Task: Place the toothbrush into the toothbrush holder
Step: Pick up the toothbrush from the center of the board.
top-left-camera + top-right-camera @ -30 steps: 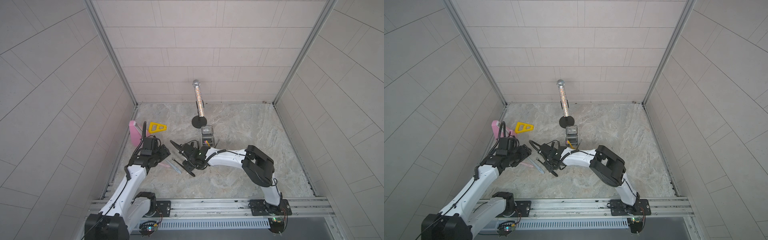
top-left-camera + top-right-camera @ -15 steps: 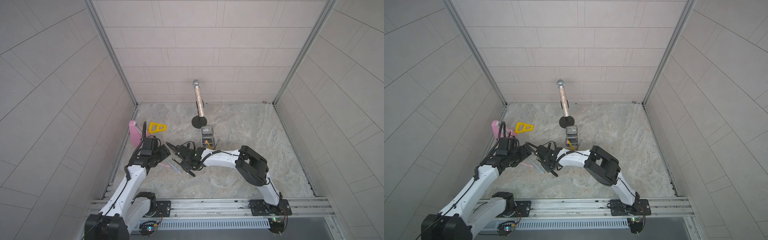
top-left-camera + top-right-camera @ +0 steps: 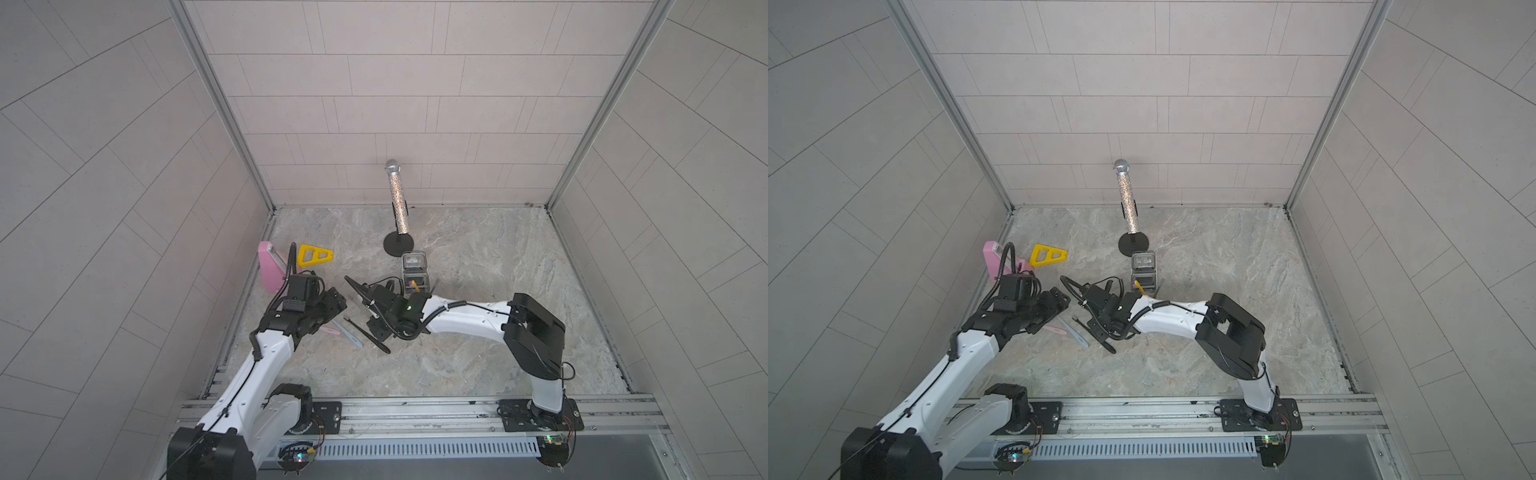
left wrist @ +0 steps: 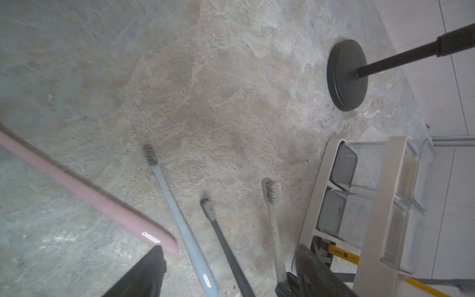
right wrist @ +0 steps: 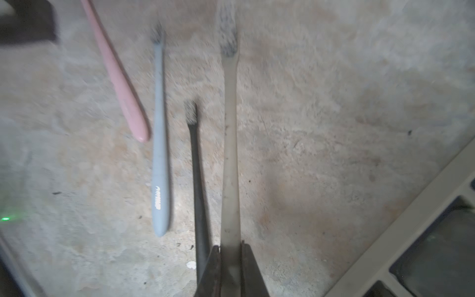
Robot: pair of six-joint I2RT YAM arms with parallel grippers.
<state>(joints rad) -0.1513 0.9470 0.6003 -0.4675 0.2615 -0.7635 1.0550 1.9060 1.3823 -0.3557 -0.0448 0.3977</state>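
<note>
Seemingly light, stiff, slick: right pincer (image 5: 230,259) clamps the toothbrush (image 5: 229,128) at its handle end; left pincer (image 4: 228,248) gapes empty.

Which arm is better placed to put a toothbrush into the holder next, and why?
Right. The right gripper is shut on the cream toothbrush, with the toothbrush holder close beside it; the left gripper is open and holds nothing.

White lettering on pink toothbrush (image 4: 84,193) and grey-blue toothbrush (image 4: 180,224); illegible.

right claw (image 5: 230,249) clamped, left claw (image 3: 333,302) spread
</note>
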